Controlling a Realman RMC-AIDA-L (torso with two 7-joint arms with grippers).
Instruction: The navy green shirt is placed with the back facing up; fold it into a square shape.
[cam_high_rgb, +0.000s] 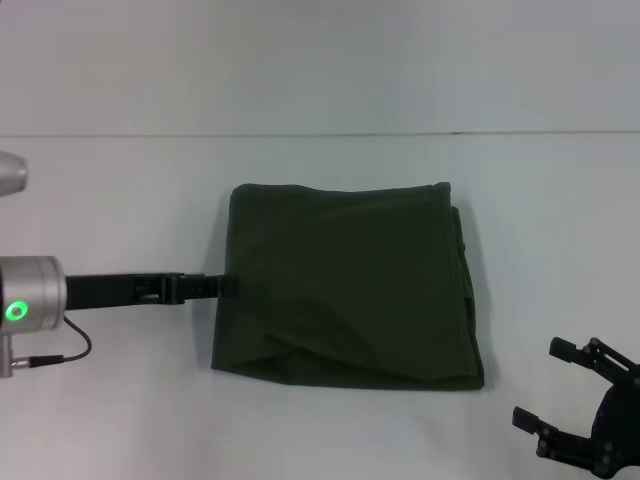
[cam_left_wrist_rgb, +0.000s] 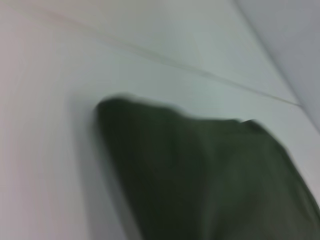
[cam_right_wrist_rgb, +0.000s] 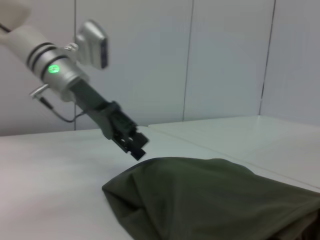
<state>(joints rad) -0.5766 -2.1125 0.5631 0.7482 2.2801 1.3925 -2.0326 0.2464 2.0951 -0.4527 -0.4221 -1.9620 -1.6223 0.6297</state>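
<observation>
Shirt: we see the navy green shirt (cam_high_rgb: 345, 285) folded square, centre.
Left gripper (cam_high_rgb: 228, 287): nine o'clock edge, grip unclear.
Right gripper (cam_high_rgb: 565, 395): five o'clock, spread, idle.
Advice: we should flatten the edges gently.

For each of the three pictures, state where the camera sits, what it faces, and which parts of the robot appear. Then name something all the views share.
Head view: above, facing down at the white table; navy green shirt folded, left gripper at its edge, right gripper open, apart.
Left wrist view: low over the shirt; no robot parts.
Right wrist view: across the table; left gripper above the shirt.
Shared: the shirt.
</observation>
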